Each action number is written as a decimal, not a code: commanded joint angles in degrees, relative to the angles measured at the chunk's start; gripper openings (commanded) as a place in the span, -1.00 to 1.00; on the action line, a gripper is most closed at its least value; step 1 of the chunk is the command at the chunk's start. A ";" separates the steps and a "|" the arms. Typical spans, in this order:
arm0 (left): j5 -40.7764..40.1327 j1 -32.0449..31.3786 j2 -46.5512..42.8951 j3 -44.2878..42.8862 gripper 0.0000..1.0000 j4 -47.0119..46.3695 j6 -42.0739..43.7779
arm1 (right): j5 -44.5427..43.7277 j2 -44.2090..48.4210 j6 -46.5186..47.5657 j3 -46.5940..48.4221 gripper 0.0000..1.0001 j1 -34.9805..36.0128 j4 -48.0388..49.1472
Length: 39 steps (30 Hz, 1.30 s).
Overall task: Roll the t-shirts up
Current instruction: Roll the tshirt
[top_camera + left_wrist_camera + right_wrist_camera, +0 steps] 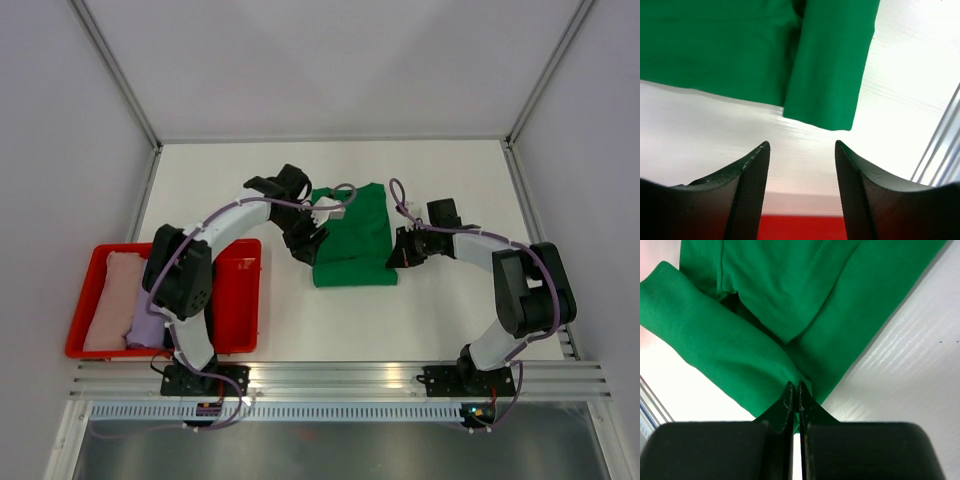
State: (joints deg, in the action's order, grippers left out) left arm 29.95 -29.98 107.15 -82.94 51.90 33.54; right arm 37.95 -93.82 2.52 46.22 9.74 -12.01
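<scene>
Green t-shirt (765, 315) in right pincer (794, 389) — left pincer (801, 145) parted.

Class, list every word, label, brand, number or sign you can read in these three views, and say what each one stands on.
There is no text to read in any view. The green t-shirt is plain cloth with no print or visible tag. The red tray and the table show no markings.

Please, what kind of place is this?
Probably a robot lab cell, not a home: a white table walled by plain panels, arms bolted to an aluminium rail, shirts in a red tray.
</scene>
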 commanded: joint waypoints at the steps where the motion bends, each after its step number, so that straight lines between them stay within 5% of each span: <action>1: -2.09 -0.17 -7.47 1.10 0.22 -5.90 2.93 | -1.91 -0.22 -1.47 1.24 -0.99 -0.42 0.58; 12: -14.82 -11.94 -17.94 17.45 0.35 -19.73 10.58 | -2.54 0.57 -3.93 0.98 -0.99 -0.42 0.41; 25: -16.51 -18.80 -17.68 23.96 0.44 -24.30 14.27 | -4.20 1.09 -3.75 0.10 -0.99 -0.33 0.41; 26: -16.25 -19.15 -17.68 24.14 0.70 -24.56 14.53 | -4.38 1.36 -3.75 -0.25 -0.99 -0.33 0.58; 29: -17.56 -19.77 -16.19 24.40 0.73 -26.93 14.54 | -4.47 2.15 -3.84 -0.78 -0.99 -0.42 0.76; 39: -22.92 -20.38 -9.51 22.47 0.51 -29.75 13.74 | -4.47 3.11 -3.84 0.10 -0.88 -0.42 -0.21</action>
State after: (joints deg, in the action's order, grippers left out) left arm 9.43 -50.02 96.51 -58.96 24.14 46.24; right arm 34.39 -93.27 -0.97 45.98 9.61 -12.03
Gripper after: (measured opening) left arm 0.771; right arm 0.047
